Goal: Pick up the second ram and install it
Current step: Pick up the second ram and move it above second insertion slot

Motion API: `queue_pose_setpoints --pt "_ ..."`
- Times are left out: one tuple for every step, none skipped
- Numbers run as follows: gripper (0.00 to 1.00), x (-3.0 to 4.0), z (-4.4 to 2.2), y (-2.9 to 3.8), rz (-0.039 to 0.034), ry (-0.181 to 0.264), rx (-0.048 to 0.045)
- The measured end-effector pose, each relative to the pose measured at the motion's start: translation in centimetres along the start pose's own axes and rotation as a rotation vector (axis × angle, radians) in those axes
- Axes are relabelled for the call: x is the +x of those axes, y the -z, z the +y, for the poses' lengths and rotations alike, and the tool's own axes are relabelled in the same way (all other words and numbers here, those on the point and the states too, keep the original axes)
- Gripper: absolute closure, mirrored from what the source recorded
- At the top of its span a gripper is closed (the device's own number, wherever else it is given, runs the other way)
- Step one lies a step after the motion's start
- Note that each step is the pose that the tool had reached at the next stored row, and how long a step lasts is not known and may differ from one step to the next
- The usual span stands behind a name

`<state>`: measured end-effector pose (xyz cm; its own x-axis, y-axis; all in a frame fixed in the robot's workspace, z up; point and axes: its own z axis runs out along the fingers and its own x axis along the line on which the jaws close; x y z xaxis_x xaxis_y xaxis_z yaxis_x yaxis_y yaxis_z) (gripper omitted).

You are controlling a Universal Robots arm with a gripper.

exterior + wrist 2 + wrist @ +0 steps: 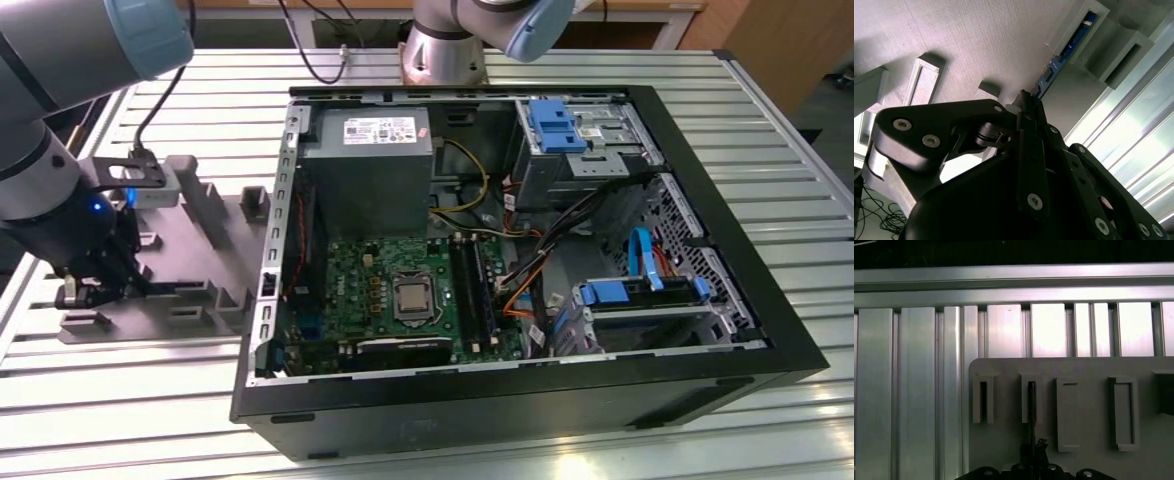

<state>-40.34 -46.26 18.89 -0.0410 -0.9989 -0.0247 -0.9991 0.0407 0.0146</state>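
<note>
A: Exterior view, what sits where?

B: Computer case [534, 412] on the table [561, 70], centre toward 3 o'clock; holder plate [200, 300] on the table at the case's 9 o'clock, just beside it; gripper [80, 292] over the plate's 9 o'clock end.

A: Inside the case?

B: Power supply [367, 170] at 10; drive cage [587, 130] at 1; motherboard [354, 270] toward 7; CPU socket [411, 297] mid-board, memory slots [470, 285] at its 3 o'clock.

A: The second ram [1064, 55]?

B: In both wrist views, on edge in a holder pocket; gripper at its end; further pockets on either side.
</note>
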Motion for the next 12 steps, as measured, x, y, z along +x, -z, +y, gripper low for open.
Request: queue_pose_setpoints --pt "0.86 0.00 0.00 0.06 0.0002 0.000 -0.0002" --pt "0.86 0.00 0.00 0.11 0.0002 0.000 -0.0002" --pt "0.86 0.00 0.01 0.13 0.0003 0.000 -0.0003" --pt "0.86 0.00 0.01 0.14 0.0003 0.000 -0.0003" --pt "0.86 0.00 0.01 0.16 0.0002 0.000 -0.0003" --pt "0.86 0.00 0.01 0.19 0.0003 0.000 -0.0003" --pt "0.86 0.00 0.01 0.22 0.0003 0.000 -0.0003" --pt "0.86 0.00 0.01 0.26 0.0003 0.000 -0.0003" --pt "0.86 0.00 0.01 0.31 0.0003 0.000 -0.0003" --pt "0.86 0.00 0.01 0.35 0.0003 0.000 -0.0003" --pt "0.86 -0.01 0.01 0.38 0.0002 0.000 -0.0001" --pt "0.86 -0.01 0.01 0.42 0.0002 0.000 -0.0001"
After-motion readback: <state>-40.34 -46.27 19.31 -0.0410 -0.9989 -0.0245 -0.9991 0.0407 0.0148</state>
